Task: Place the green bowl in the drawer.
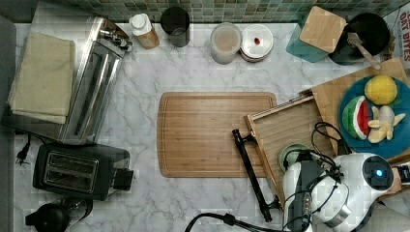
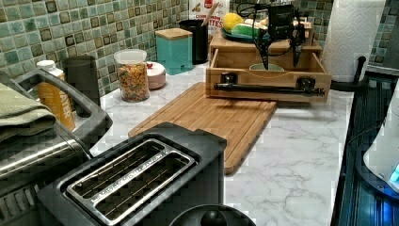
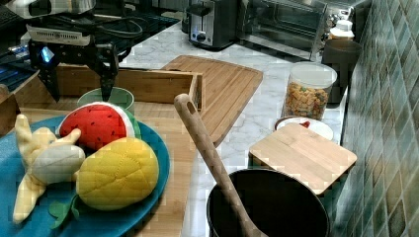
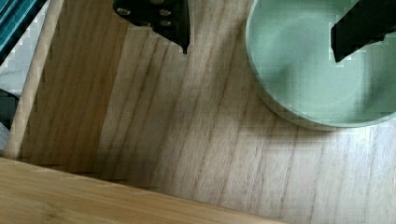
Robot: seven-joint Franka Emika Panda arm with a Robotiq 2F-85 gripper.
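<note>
The pale green bowl (image 4: 308, 70) sits upright on the floor of the bamboo drawer (image 4: 187, 140), which is pulled out with its black bar handle (image 2: 268, 88) facing the cutting board. My gripper (image 4: 261, 42) hangs open just above the drawer and holds nothing. One finger (image 4: 359, 32) is over the bowl's inside; the other finger (image 4: 173, 23) is over bare wood beside the bowl. In the left view the gripper (image 2: 279, 59) stands above the bowl (image 2: 266, 67). In the right view the gripper (image 3: 78, 89) straddles the bowl's (image 3: 113, 96) rim. From the top, the arm covers part of the bowl (image 1: 291, 153).
A bamboo cutting board (image 1: 215, 133) lies in front of the drawer. A blue plate (image 1: 399, 147) of plush fruit sits on the cabinet above the drawer. Jars (image 1: 226, 42), a teal canister (image 1: 319, 31) and a black pot (image 1: 370, 34) line the tiled wall. A toaster (image 1: 80, 171) stands at the top view's left.
</note>
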